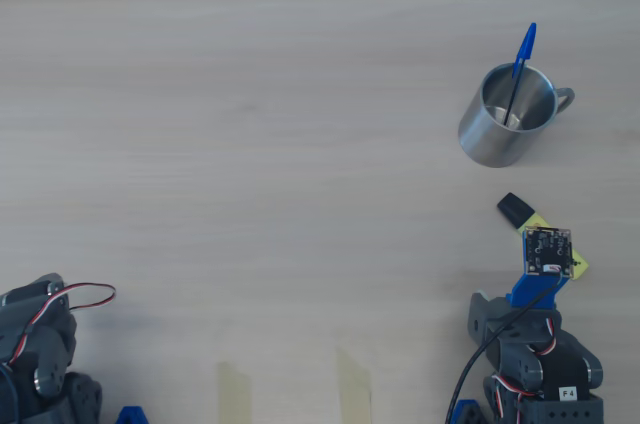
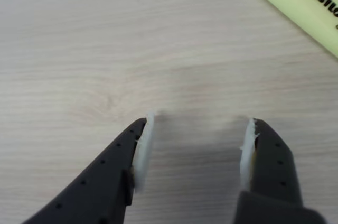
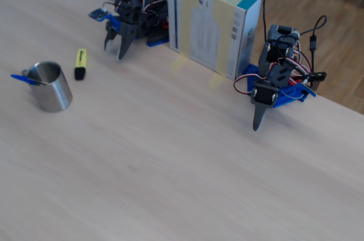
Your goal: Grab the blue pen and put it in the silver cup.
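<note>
One pen point(image 1: 519, 69) is on the scene, and it already stands inside the cup point(image 1: 505, 129), near the far right corner of the worktop point(image 1: 250, 144) in the overhead view. Its long axis leans steeply, with the blue cap above the rim. The cup lies ahead of the pincer point(image 2: 195, 152), beyond the highlighter point(image 1: 520, 210). The pincer is partly open, holds nothing and hangs just above bare wood. I judge the task is done and no grasp remains.

Black printed gripper point(image 2: 195, 150) with whitish pads point(image 2: 142, 147); blue brackets; red-white-black servo cables
</note>
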Controlling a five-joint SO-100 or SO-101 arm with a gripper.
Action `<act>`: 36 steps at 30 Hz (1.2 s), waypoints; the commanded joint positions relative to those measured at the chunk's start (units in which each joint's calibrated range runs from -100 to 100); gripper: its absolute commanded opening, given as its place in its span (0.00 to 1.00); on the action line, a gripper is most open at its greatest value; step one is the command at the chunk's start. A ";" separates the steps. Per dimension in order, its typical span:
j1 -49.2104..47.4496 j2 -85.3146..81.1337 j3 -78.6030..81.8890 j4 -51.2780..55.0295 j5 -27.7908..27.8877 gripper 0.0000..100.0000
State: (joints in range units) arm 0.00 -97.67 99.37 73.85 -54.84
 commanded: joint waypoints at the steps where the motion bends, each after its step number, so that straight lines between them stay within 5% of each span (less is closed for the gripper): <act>1: -0.09 -0.01 0.36 1.26 0.33 0.24; 29: 3.93 -0.01 0.36 1.35 2.52 0.18; 36: 4.01 -0.01 0.36 1.35 2.52 0.02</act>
State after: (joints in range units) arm 4.01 -97.75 99.37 74.02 -52.49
